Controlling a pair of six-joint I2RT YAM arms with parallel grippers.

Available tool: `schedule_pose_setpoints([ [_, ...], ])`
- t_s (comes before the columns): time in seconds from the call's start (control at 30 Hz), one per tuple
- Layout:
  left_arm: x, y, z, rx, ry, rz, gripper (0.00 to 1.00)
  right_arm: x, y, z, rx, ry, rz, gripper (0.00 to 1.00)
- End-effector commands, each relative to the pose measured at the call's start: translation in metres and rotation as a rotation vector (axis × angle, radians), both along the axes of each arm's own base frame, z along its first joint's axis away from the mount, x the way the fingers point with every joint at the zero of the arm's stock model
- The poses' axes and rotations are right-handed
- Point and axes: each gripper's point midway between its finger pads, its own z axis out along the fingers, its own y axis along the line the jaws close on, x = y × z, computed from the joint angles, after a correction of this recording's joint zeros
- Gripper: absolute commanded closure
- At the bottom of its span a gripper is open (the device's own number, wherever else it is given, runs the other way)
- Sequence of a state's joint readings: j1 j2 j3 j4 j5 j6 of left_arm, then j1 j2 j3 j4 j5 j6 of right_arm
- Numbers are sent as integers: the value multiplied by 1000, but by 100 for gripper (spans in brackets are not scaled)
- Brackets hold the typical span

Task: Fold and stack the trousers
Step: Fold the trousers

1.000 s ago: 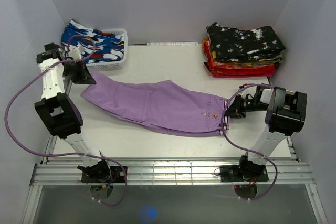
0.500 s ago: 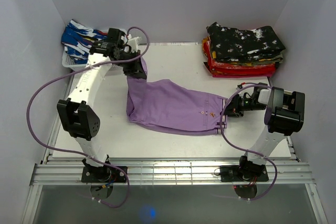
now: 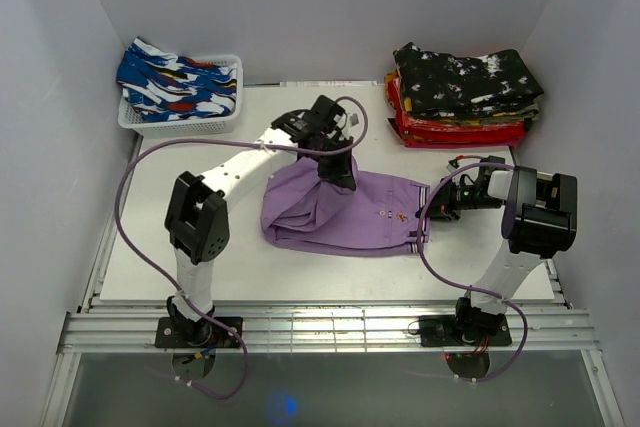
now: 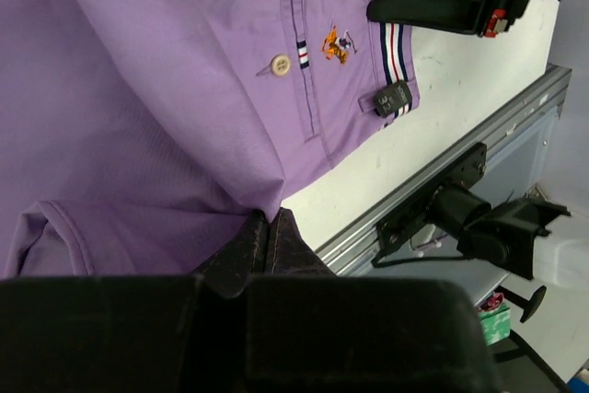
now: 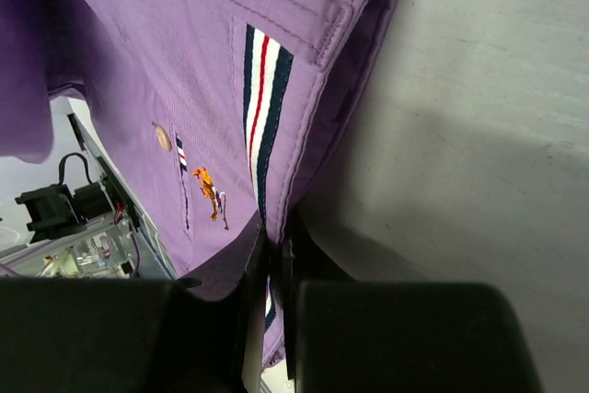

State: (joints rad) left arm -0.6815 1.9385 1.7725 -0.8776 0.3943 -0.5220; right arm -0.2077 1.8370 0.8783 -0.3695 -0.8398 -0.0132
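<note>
While the right gripper (image 3: 441,204) is pinching the waistband (image 5: 262,89) at the right, the left gripper (image 3: 338,173) is clamping leg cloth of the purple trousers (image 3: 345,219), which are lying mid-table (image 3: 200,237).

The trousers (image 3: 330,215) are plain lilac purple. Their waistband (image 5: 262,89) carries navy, white and red stripes; beside the cream button (image 4: 281,64) sits a small orange and yellow embroidered emblem (image 4: 336,41). The counter (image 3: 300,277) is white. At far left, a white basket (image 3: 185,125) holds blue, white, red and black patterned cloth (image 3: 170,82). At far right, a black garment flecked with white (image 3: 465,77) tops red and orange layers (image 3: 455,132).
</note>
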Motion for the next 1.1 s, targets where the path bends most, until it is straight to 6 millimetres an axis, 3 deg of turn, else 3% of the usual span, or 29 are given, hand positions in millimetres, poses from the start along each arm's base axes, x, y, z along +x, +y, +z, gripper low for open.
schedule_pose_setpoints([
  [0.0,2,-39,5,-61,-34,59,100,-1,-14,-26,-143,-11,3,92],
  [0.27,-15,-100,-23,-53,-21,29,100,-3,-10,-27,-126,1,-5,92],
  [0.4,-18,-121,-21,-82,-36,14,100,-4,-10,-28,-121,5,-8,92],
  [0.83,-43,-159,-16,-143,-35,-46,100,-4,-6,-26,-105,2,-4,92],
  [1.07,-47,-175,-28,-145,-33,-65,97,-6,-4,-25,-97,7,-1,92],
])
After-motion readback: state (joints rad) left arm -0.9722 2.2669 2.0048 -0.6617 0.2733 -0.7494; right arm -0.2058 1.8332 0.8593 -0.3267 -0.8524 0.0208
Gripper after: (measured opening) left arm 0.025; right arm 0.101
